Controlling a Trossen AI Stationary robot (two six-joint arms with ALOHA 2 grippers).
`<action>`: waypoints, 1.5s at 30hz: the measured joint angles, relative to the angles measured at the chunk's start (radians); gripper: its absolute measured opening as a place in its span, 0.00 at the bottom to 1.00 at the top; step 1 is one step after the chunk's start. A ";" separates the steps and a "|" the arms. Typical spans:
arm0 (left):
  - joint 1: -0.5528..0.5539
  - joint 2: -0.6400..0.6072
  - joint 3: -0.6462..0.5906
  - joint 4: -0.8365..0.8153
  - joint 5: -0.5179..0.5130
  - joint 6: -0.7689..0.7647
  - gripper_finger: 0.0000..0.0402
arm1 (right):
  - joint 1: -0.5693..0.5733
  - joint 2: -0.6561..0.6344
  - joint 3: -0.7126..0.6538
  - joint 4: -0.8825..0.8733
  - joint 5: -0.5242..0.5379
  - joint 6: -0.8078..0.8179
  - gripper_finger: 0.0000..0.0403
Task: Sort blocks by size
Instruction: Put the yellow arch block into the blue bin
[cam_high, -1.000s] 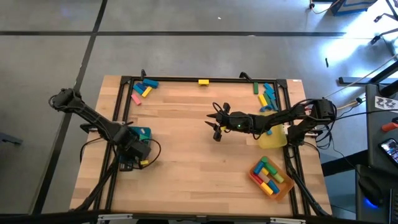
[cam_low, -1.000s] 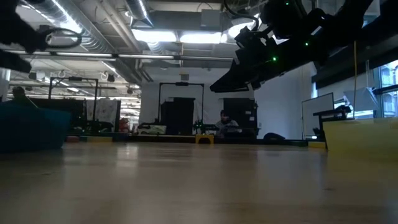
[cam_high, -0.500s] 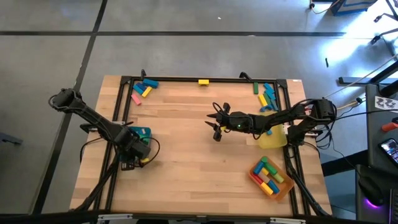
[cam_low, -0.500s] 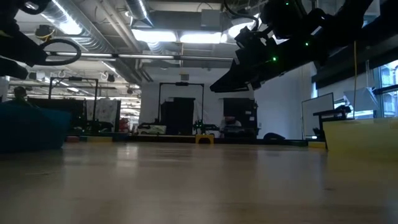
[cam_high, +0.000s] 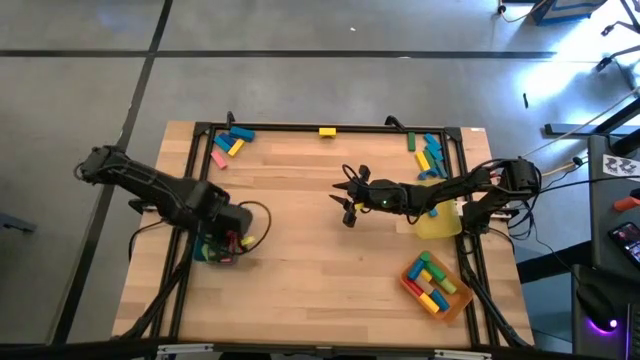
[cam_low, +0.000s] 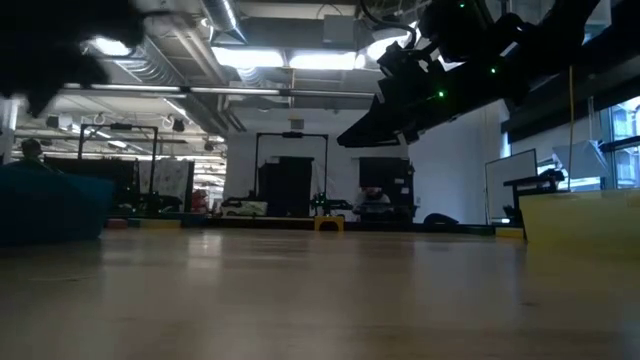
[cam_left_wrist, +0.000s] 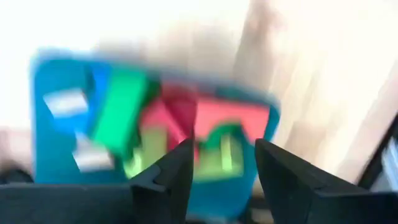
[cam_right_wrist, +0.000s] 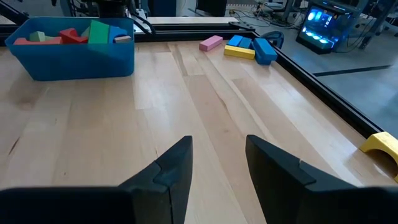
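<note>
My left gripper (cam_high: 222, 245) (cam_left_wrist: 224, 168) hangs open, pointing down over the teal tray (cam_left_wrist: 50, 155) at the table's left, with nothing between its fingers. The tray (cam_right_wrist: 81, 62) holds several green, red, pink and blue blocks (cam_left_wrist: 121, 112). My right gripper (cam_high: 347, 205) (cam_right_wrist: 217, 155) stands open above the middle of the table, holding nothing. Loose blocks lie on the table at the far left (cam_high: 228, 143) and the far right (cam_high: 428, 153). A single yellow block (cam_high: 327, 131) lies at the far edge.
An orange tray (cam_high: 455, 300) with several blocks sits at the near right. A yellow tray (cam_high: 440, 225) stands by the right arm. A black frame (cam_high: 300, 127) runs along the table's far edge and its sides. Bare wood (cam_high: 300, 250) lies between the two arms.
My left gripper has risen above the teal tray and swung a little toward the table's right. The left wrist view is blurred by this motion.
</note>
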 joint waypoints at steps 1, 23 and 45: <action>0.010 0.000 0.011 0.029 -0.024 0.022 0.38 | 0.000 0.000 0.000 0.000 0.000 0.000 0.38; 0.023 -0.035 -0.445 1.277 -0.302 0.492 0.37 | -0.034 0.000 0.124 -0.147 0.046 -0.089 0.63; 0.054 -0.035 -0.590 1.492 -0.303 0.426 0.37 | -0.494 0.388 0.736 -0.675 -0.194 -0.378 0.69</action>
